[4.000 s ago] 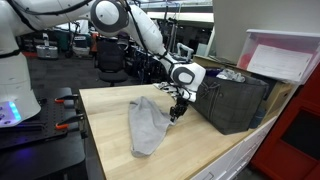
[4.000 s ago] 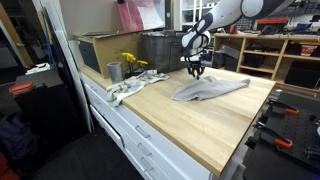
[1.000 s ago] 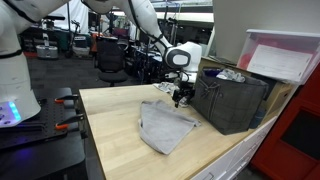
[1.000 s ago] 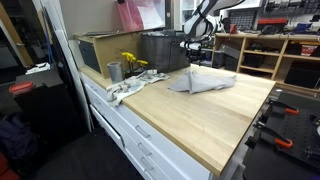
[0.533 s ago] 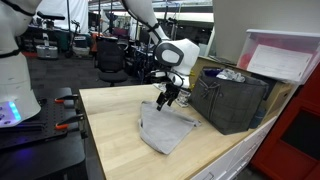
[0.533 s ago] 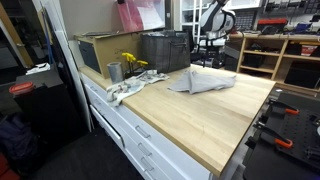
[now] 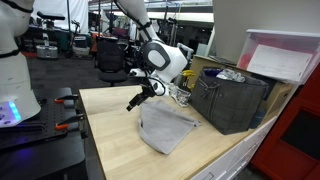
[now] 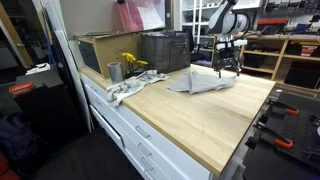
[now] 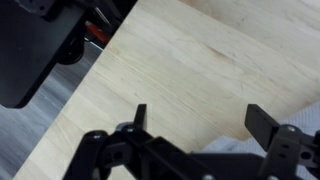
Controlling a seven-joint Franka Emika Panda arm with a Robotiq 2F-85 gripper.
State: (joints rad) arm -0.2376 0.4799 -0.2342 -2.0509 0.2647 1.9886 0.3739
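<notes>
**A:** Where's the grey cloth (image 7: 165, 128) at?

**B:** It's lying rumpled on the wooden counter (image 7: 108, 140), just beside the dark bin (image 7: 235, 100).

**A:** And the tool (image 7: 133, 103)?

**B:** Jaws spread wide, nothing in them. It hangs in the air by the cloth's edge, not touching it. The wrist view shows mostly bare wood between the fingers (image 9: 140, 118).

**A:** Anything else around?

**B:** In an exterior view there's a metal cup (image 8: 114, 71) on the counter, well apart from the cloth.
</notes>
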